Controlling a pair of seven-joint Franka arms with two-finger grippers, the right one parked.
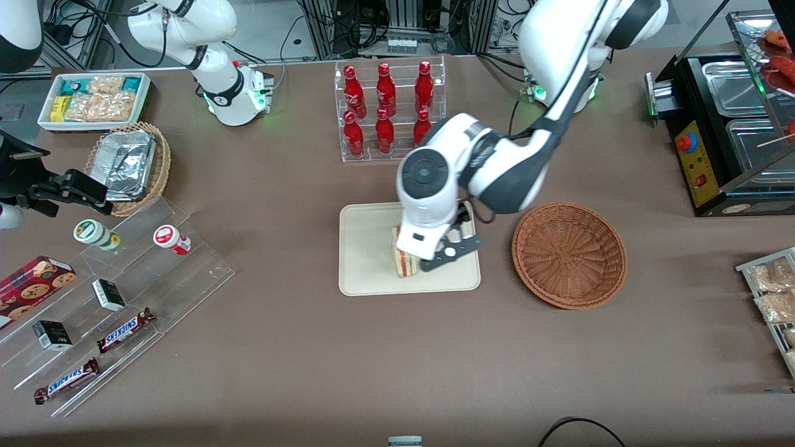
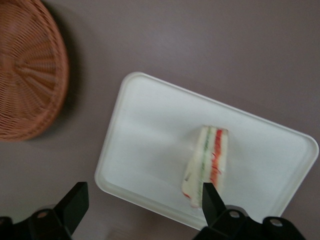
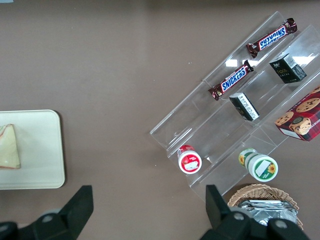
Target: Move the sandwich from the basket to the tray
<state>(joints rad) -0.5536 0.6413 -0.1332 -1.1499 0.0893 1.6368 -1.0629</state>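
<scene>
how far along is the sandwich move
Nearly done. The sandwich lies on the tray, and the basket holds nothing. The tool hangs open well above the sandwich, gripping nothing. Only pulling the arm away looks left.

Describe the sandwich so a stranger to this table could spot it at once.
Start at the rack of red bottles; nearer the front camera lies a cream tray, with a reddish-brown wicker basket beside it. The sandwich lies on that tray, with the left arm's open tool well above it. It is the only item there: a pale bread wedge with red and green filling stripes.
</scene>
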